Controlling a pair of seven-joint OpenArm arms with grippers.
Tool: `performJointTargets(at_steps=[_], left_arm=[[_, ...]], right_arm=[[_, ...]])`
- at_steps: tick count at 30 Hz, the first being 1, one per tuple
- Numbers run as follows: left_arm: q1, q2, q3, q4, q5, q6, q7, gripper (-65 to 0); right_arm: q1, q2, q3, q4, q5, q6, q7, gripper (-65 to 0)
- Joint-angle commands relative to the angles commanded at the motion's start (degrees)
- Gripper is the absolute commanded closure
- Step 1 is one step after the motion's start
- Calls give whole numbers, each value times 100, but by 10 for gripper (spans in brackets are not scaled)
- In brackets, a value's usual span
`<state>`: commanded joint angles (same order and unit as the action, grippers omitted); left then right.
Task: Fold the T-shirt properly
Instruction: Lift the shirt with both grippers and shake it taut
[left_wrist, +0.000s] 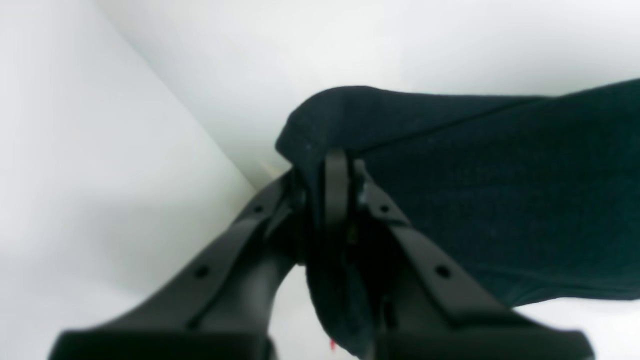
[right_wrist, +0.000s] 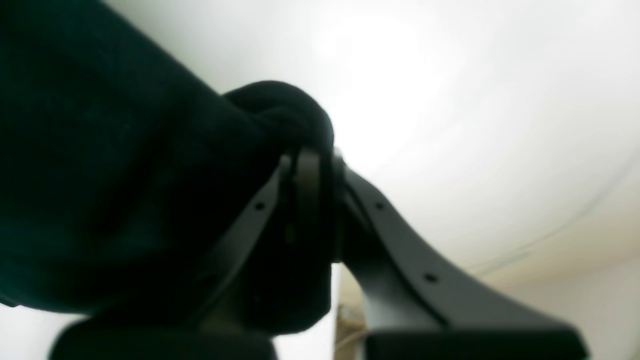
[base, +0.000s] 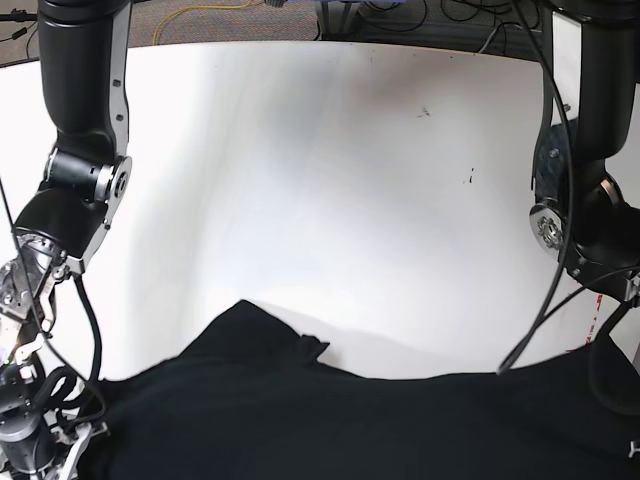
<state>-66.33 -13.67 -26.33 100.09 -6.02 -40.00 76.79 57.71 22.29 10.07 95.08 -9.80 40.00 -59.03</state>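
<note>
Gripping the T-shirt (base: 350, 425) at both ends, your left gripper (left_wrist: 336, 172) and right gripper (right_wrist: 307, 167) are each clamped on bunched black cloth — it spreads along the white table's (base: 330, 180) near edge.

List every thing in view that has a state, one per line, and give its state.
T-shirt: pinched at two places, stretched between both grippers, spread across the near edge of the table.
Left gripper: shut on a bunched fold of the T-shirt.
Right gripper: shut on a bunched fold of the T-shirt.
Table: white, bare beyond the shirt, a few small dark specks.
</note>
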Motion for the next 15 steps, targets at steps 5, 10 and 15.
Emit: performJointTargets(at_steps=[5, 10, 15], left_arm=[[246, 0, 0, 9, -9, 0, 18, 0], [1011, 9, -18, 220, -18, 0, 26, 0], [2031, 35, -18, 615, -26, 0, 18, 0]], right_arm=[[-149, 9, 26, 264, -44, 0, -62, -2], [-1160, -35, 492, 967, -9, 0, -88, -2], [-2426, -281, 879, 1521, 0, 0, -88, -2]])
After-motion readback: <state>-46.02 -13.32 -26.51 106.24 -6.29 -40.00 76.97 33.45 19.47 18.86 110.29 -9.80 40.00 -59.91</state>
